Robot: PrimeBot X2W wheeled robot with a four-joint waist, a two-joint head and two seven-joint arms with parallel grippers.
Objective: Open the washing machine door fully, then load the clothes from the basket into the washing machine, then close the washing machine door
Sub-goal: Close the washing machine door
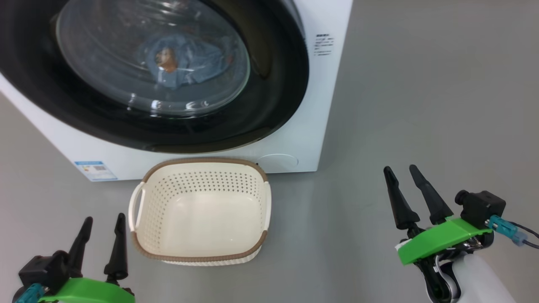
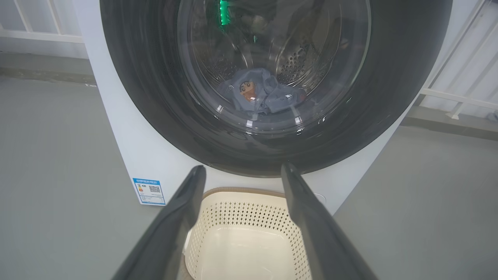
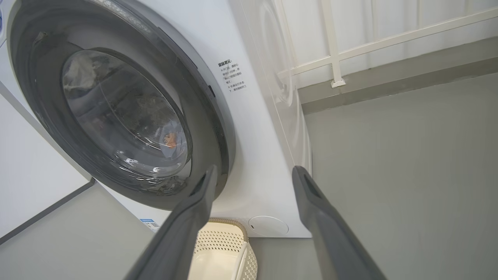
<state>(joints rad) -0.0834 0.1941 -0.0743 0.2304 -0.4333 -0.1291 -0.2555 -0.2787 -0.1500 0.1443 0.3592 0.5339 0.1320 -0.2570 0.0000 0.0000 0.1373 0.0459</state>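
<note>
Left end effector point(image 1: 105, 218): was released, gripped nothing, near the basket point(image 1: 202, 161).
Right end effector point(image 1: 400, 168): was released too, well apart from it.
Basket: stood on the floor point(image 1: 421, 84), just before the washing machine point(image 1: 294, 143).
Clothes point(image 1: 185, 59): lay inside, behind the shut washing machine door point(image 1: 273, 84).

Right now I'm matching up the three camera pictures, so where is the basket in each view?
Head view: basket, lower centre, on the floor.
Left wrist view: basket, bottom centre.
Right wrist view: basket, bottom edge, left of centre.
Shared landmark: washing machine door, just above the basket in all three.
</note>
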